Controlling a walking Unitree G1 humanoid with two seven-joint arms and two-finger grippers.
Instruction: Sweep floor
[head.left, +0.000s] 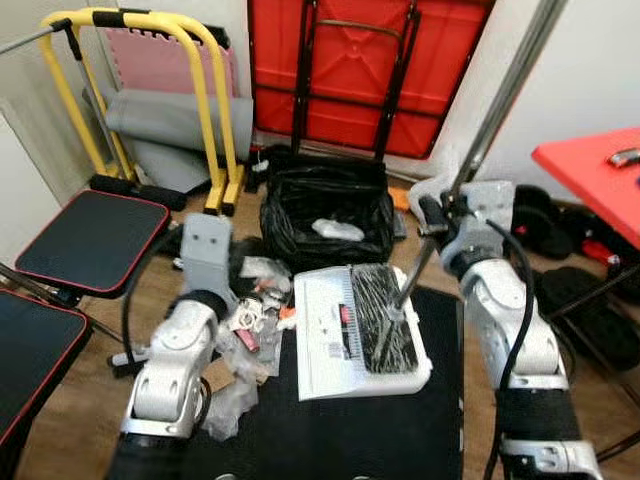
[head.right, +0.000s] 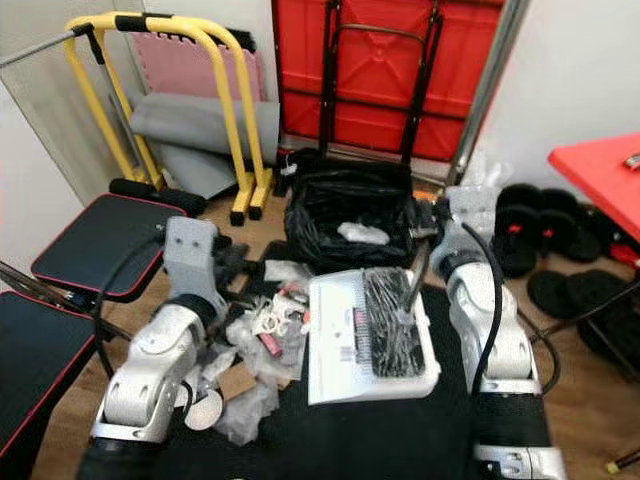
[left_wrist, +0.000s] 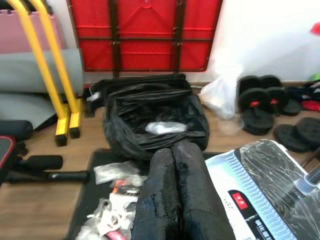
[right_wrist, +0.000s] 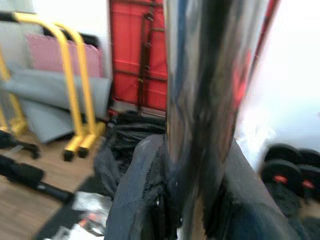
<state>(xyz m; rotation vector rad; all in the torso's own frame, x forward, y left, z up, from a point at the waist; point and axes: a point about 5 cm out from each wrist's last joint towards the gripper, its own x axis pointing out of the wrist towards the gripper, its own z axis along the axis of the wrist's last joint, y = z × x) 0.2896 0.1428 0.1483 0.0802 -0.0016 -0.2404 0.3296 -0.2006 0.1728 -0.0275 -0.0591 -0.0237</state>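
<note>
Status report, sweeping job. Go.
Right gripper shut on sweeper pole. Left gripper shut, empty, over litter. Sweeper head on mat, litter beside it, bin bag ahead.

Bright even light, soft blur

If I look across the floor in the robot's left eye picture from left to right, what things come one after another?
black bench pad → left gripper → pile of litter → white sweeper → right gripper on the sweeper handle → red table
</note>
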